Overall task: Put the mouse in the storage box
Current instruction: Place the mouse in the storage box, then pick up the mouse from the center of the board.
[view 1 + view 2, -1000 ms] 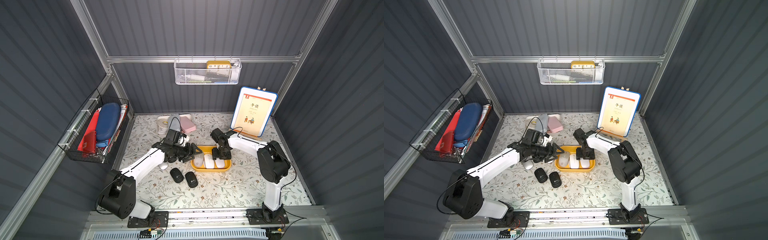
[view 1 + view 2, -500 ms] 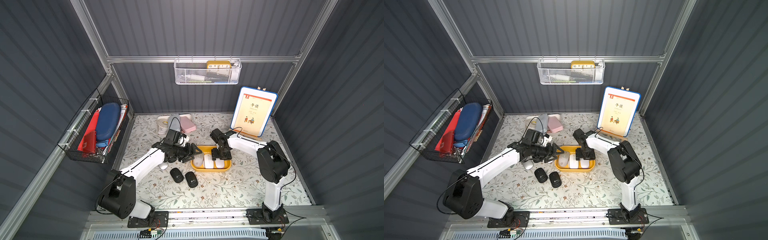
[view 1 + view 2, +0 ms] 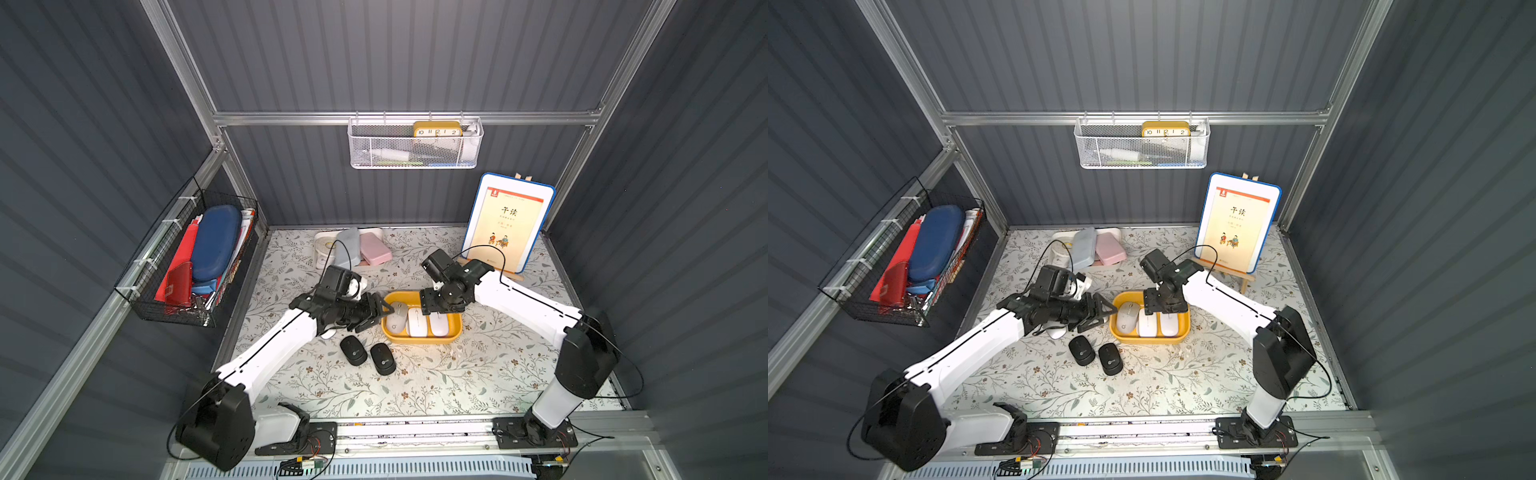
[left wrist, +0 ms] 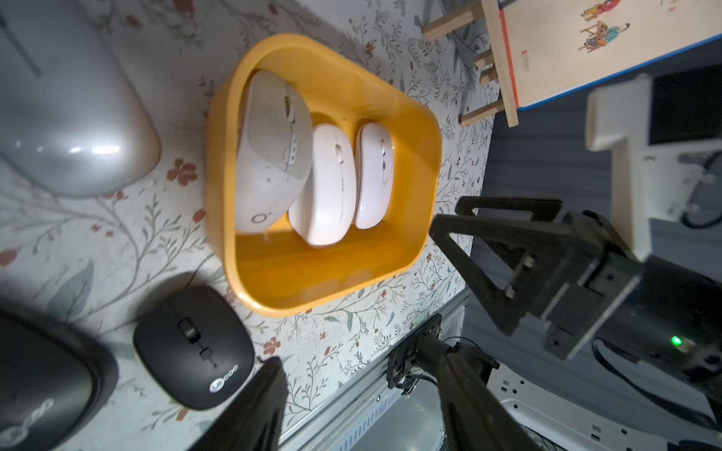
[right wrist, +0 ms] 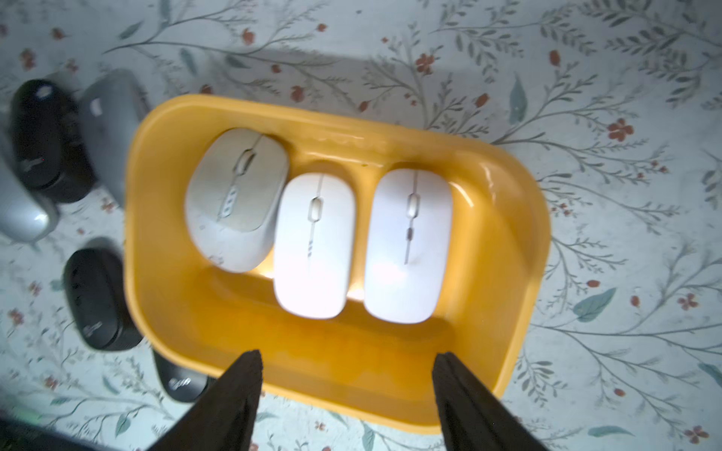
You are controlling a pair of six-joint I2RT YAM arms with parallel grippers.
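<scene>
Nearest the arm bases on the floral table (image 3: 419, 386) sit a black mouse (image 3: 382, 359) and a second black mouse (image 3: 353, 351), side by side and just short of the box; I'd say they're among the ones left to do, and parked there either arm can reach them. What looks like a grey mouse (image 4: 78, 129) lies a bit further back, mostly tucked under your left arm (image 3: 286, 336) in both top views.

Next up, your left gripper (image 4: 357, 375) hangs just beside the short end of the storage box (image 3: 419, 338), fingers spread with nothing between them; my guess is it's free for the next pick.

Inside the box a beige mouse (image 5: 238, 199), a white mouse (image 5: 314, 246) and the other white mouse (image 5: 408, 246) lie crosswise in a close-packed row, pushed toward one long wall; looks deliberate, since it leaves a bare strip of floor for more. Your right gripper (image 5: 347, 359) hovers over the box, jaws apart and empty too.

Room's getting tight though; the black ones may have to go in lengthwise.

Way back, the pencil cases (image 3: 361, 249), the propped-up book (image 3: 509, 222) and the wall basket (image 3: 415, 158) are well out of the way.
</scene>
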